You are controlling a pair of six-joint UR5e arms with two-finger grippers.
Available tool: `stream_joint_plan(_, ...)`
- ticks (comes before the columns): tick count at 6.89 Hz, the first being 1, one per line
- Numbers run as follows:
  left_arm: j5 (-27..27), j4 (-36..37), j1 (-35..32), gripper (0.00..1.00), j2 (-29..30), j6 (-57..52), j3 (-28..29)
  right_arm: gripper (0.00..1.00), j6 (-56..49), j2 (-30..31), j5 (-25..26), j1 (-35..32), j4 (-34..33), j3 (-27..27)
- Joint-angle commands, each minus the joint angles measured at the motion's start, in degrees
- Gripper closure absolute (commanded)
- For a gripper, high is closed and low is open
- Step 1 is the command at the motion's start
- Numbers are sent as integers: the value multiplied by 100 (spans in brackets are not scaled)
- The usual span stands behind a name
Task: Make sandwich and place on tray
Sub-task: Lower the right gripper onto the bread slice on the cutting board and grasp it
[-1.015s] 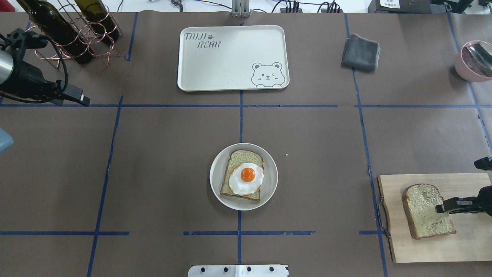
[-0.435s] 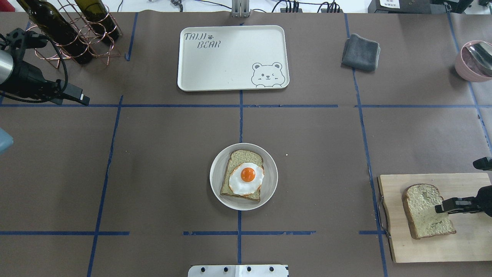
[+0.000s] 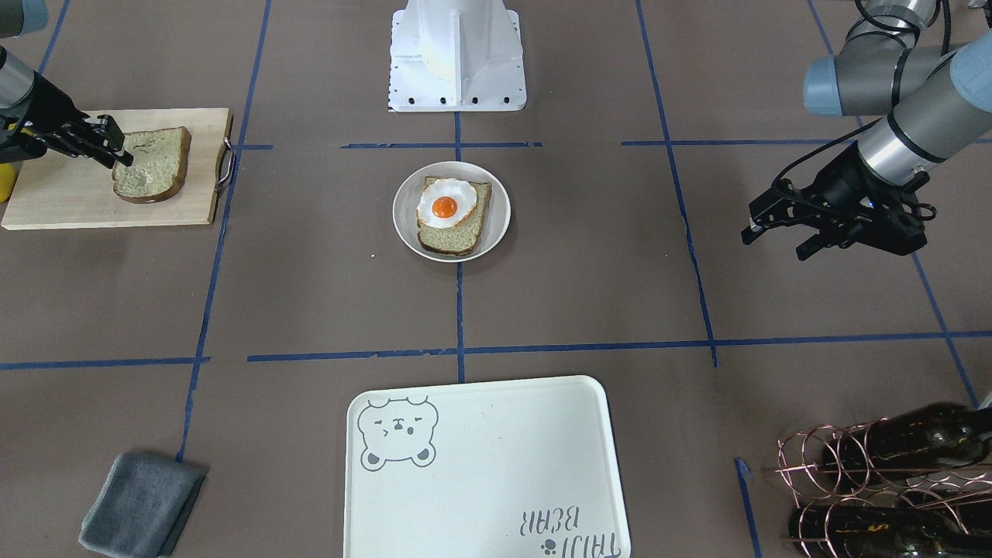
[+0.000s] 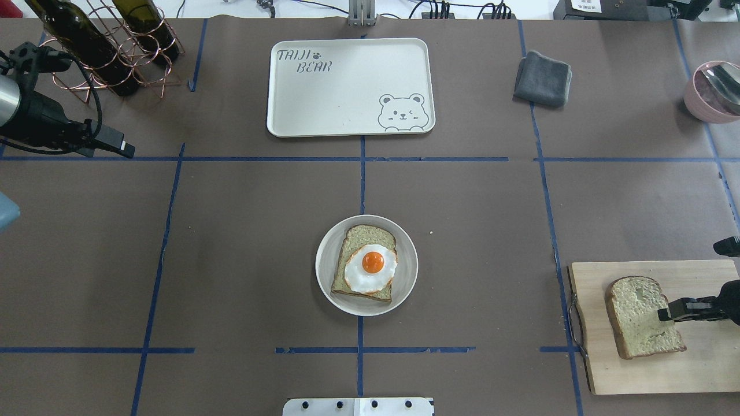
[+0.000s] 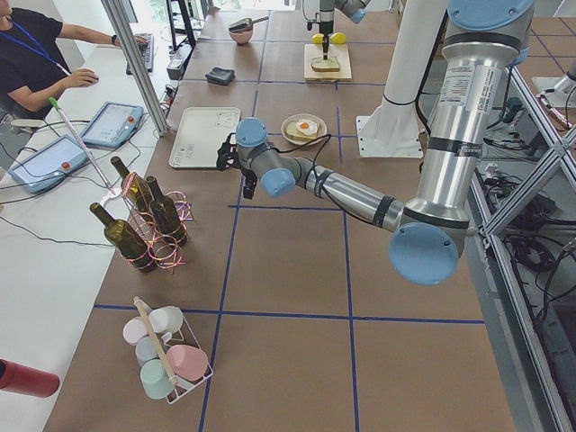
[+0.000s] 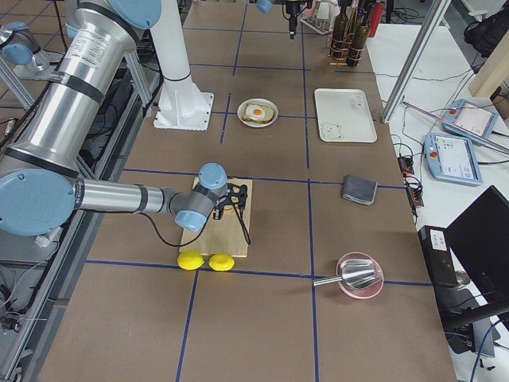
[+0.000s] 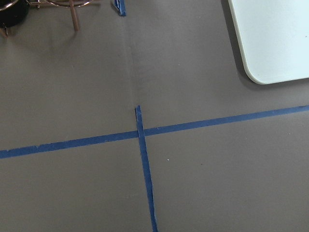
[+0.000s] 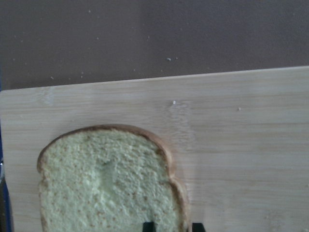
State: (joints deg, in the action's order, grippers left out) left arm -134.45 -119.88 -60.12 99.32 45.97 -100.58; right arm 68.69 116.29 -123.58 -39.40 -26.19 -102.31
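A small round white plate [image 4: 406,280] at the table's middle holds one bread slice [image 4: 359,238] with a fried egg [image 4: 371,267] on top. A second bread slice [image 4: 636,323] lies flat on the wooden cutting board [image 4: 694,370] at the right. My right gripper [image 4: 663,315] is at that slice's right edge. In the right wrist view its fingertips [image 8: 148,226] stand close together astride the crust of the slice [image 8: 106,183]. The white bear tray [image 4: 347,86] lies bare at the far middle. My left gripper [image 3: 771,244] hovers open and empty at the left.
A copper rack with wine bottles [image 4: 115,52] stands far left, close behind my left arm. A grey folded cloth [image 4: 543,78] lies right of the tray. A pink bowl with a metal scoop [image 4: 711,92] sits far right. Two lemons [image 6: 205,261] lie beside the board.
My right gripper has closed slightly over the slice on the board, which has not moved. My left arm has barely moved.
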Motion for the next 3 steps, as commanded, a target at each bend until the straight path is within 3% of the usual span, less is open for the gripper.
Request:
stream_joint_plan(1,7,0,0,0,9,0,21,100,-13,-1,0,-6,0,0)
stream_joint_plan(3,7,0,0,0,9,0,38,100,13,-1,-9,-15,17,-9)
